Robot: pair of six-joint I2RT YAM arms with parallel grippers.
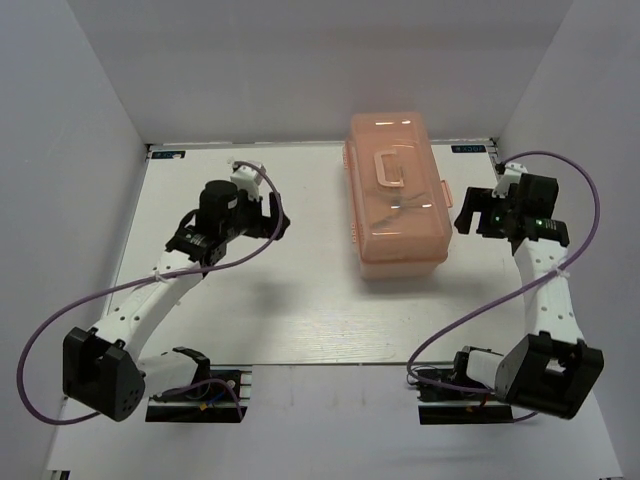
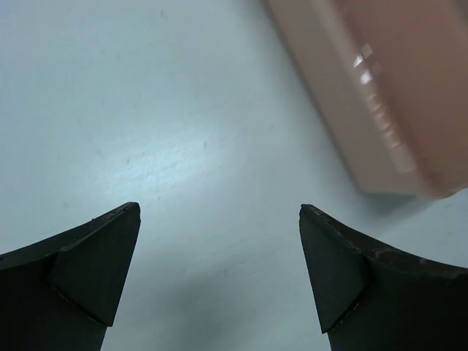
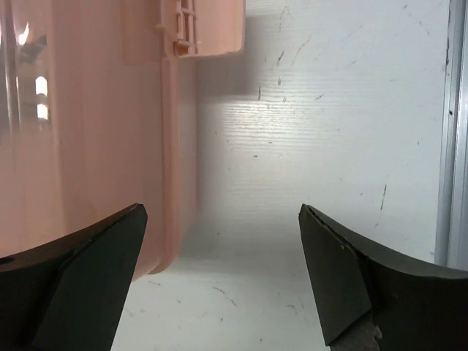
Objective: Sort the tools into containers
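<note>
The salmon-pink toolbox (image 1: 395, 200) stands shut on the white table, right of centre, its lid handle (image 1: 390, 168) on top. Faint dark shapes show through the lid; no tools lie loose on the table. My left gripper (image 1: 274, 216) hovers left of the box, open and empty. In the left wrist view the gripper (image 2: 219, 212) is over bare table, with a corner of the box (image 2: 380, 88) at the upper right. My right gripper (image 1: 468, 216) is open and empty beside the box's right side. In the right wrist view the gripper (image 3: 223, 212) has the box wall (image 3: 88, 131) at its left.
A side latch (image 3: 201, 29) sticks out from the box toward my right gripper. A metal rail (image 3: 453, 131) runs along the table's edge. White walls close in the table on three sides. Purple cables loop from both arms.
</note>
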